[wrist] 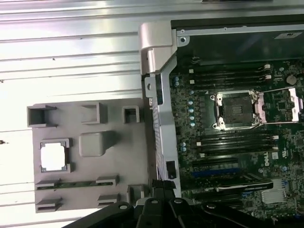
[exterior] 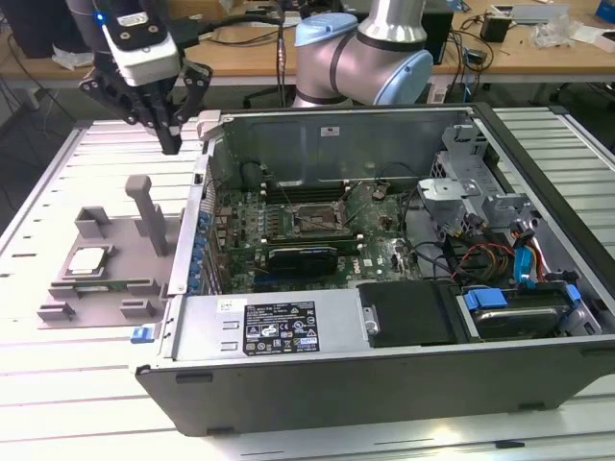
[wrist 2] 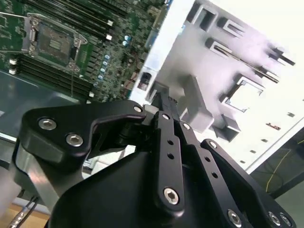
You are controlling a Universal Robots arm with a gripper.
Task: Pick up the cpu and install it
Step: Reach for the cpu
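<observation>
**Gripper empty, cpu waiting in tray**

The gripper (exterior: 171,142) hangs clenched on nothing above the worktop (exterior: 58,173). The cpu (exterior: 86,260) lies flat in the grey tray (exterior: 130,252), well below it and aside. A clean pick likely needs spread jaws squared to its edges.

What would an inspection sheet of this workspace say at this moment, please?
Surface: ribbed metal table bearing a grey tray and an open computer case.
Job's things: cpu lies in the tray's square pocket; motherboard socket is open and empty.
Clutter: green memory stick in the tray, near the cpu.
Grippers: gripper shut, holding nothing, hovering above the table beside the case's corner.
Cables: coloured wire bundle inside the case.
Surroundings: wooden desks behind the table.
</observation>
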